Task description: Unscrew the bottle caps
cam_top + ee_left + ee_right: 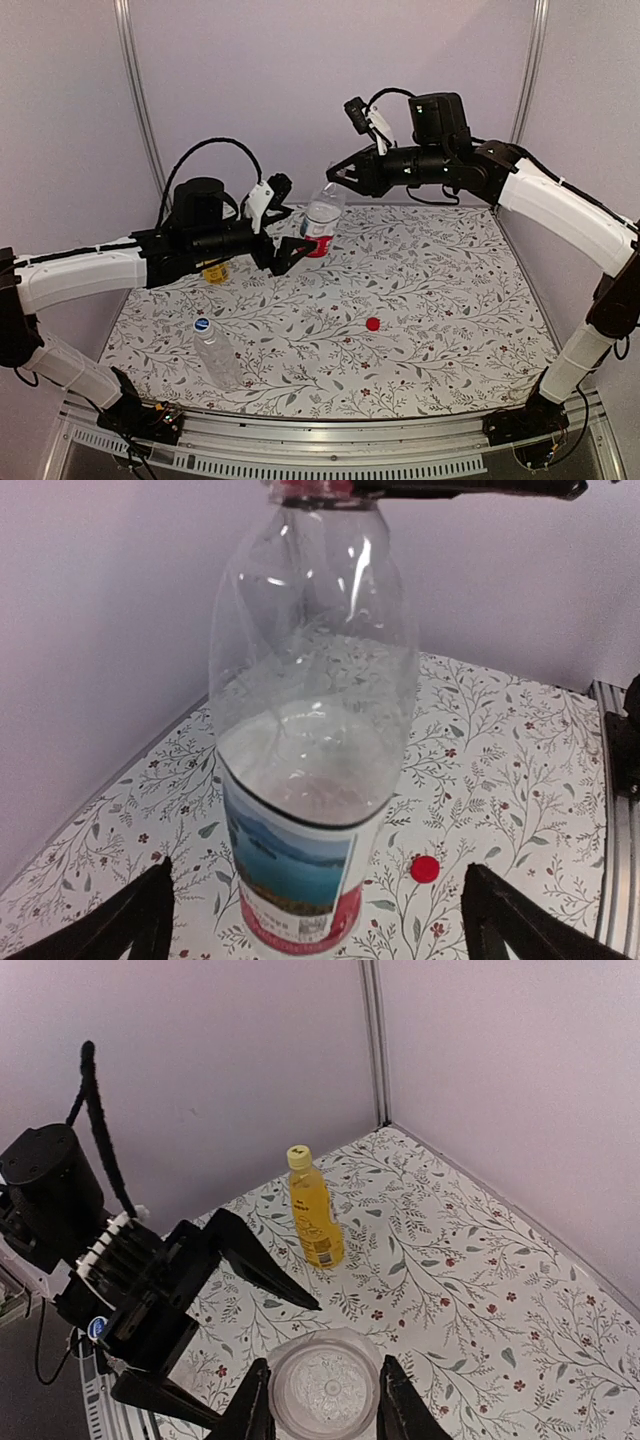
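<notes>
I am holding the right jaws shut on the neck of the red-labelled bottle (pixel 322 222). The left jaws are standing wide open astride its label, empty; the red cap (pixel 373 323) is lying on the table (pixel 450 300).

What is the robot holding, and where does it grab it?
The right gripper holds the red-label bottle by its neck; the left gripper stands open around it.

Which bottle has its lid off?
The red-label bottle in the right gripper. Its red cap lies on the table; the yellow bottle and the blue-capped bottle are capped.
</notes>
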You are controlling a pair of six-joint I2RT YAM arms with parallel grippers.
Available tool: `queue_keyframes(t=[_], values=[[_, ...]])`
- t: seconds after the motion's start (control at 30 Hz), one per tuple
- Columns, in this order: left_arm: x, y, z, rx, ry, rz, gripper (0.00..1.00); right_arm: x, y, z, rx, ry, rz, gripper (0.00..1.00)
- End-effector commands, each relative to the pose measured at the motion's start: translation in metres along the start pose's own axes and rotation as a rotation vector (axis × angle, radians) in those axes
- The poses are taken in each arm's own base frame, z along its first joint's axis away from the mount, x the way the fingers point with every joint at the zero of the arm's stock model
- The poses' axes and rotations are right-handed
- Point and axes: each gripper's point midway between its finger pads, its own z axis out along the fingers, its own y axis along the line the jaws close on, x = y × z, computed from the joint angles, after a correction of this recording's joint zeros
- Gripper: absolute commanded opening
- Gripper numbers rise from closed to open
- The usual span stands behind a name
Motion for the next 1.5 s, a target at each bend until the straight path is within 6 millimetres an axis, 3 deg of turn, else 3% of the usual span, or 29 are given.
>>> queue_keyframes(t=[0.0,0.2,0.37,0.57,0.77,1.0,1.13,1.47], values=[[-0.023,0.005,-0.015,-0.047,-0.075,0.010,1.00,0.019,-0.085,-0.031,0.328,0.046,0.024,0.00],[-0.025,0.010,-0.019,-0.081,-0.084,0.020,1.00,0.066,-0.184,-0.066,0.603,0.112,0.126,0.00],[-0.023,0.008,-0.019,-0.071,-0.080,0.021,1.00,0.090,-0.231,-0.081,0.731,0.129,0.161,0.00],[-0.024,0.008,-0.019,-0.071,-0.081,0.024,1.00,0.117,-0.263,-0.087,0.818,0.152,0.192,0.00],[-0.024,0.009,-0.020,-0.076,-0.080,0.025,1.00,0.144,-0.272,-0.081,0.837,0.187,0.201,0.00],[-0.023,0.008,-0.019,-0.071,-0.079,0.026,1.00,0.164,-0.273,-0.079,0.840,0.215,0.208,0.03],[-0.022,0.009,-0.019,-0.079,-0.075,0.029,1.00,0.170,-0.272,-0.079,0.838,0.226,0.211,0.06],[-0.022,0.009,-0.019,-0.081,-0.074,0.035,1.00,0.166,-0.270,-0.081,0.838,0.222,0.211,0.26]])
